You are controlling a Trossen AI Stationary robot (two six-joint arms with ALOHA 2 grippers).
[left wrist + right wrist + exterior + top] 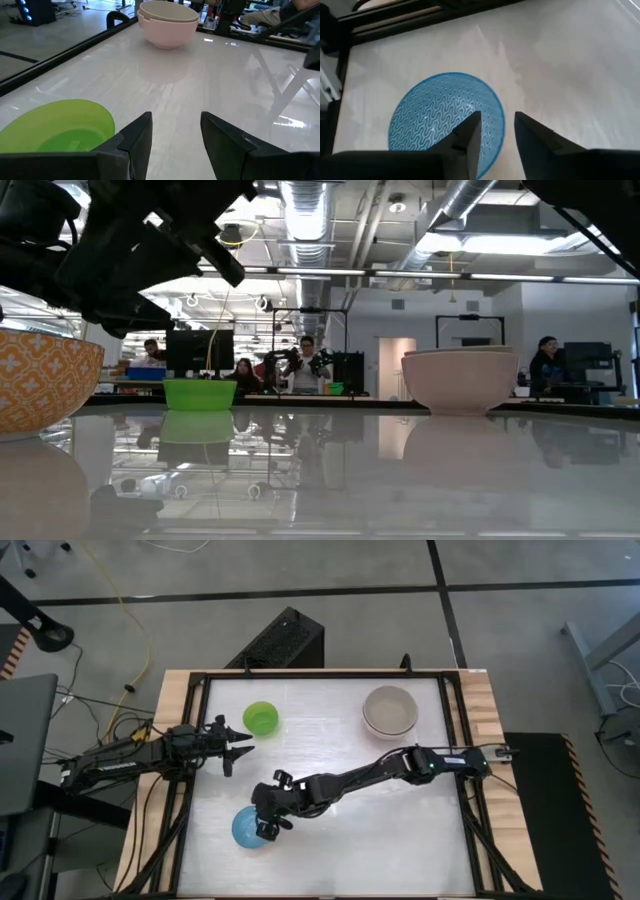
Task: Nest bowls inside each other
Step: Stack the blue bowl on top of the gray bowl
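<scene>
A blue wavy-patterned bowl (247, 831) (440, 120) stands on the table near its front left. My right gripper (268, 825) (497, 116) slants down over its right side, open, with one finger inside the bowl and one outside the rim (501, 117); I see no touch. A green bowl (261, 718) (199, 393) (55, 125) rests on its base at the far left. My left gripper (240, 745) (176, 116) waits open just beside it. At the far right a pale bowl sits nested in a pinkish one (389, 710) (167, 22) (460, 380).
A black frame (195, 740) runs round the white table top, with wooden strips outside it. Bare table lies between the blue bowl and the nested pair. People and desks show in the room beyond the far edge.
</scene>
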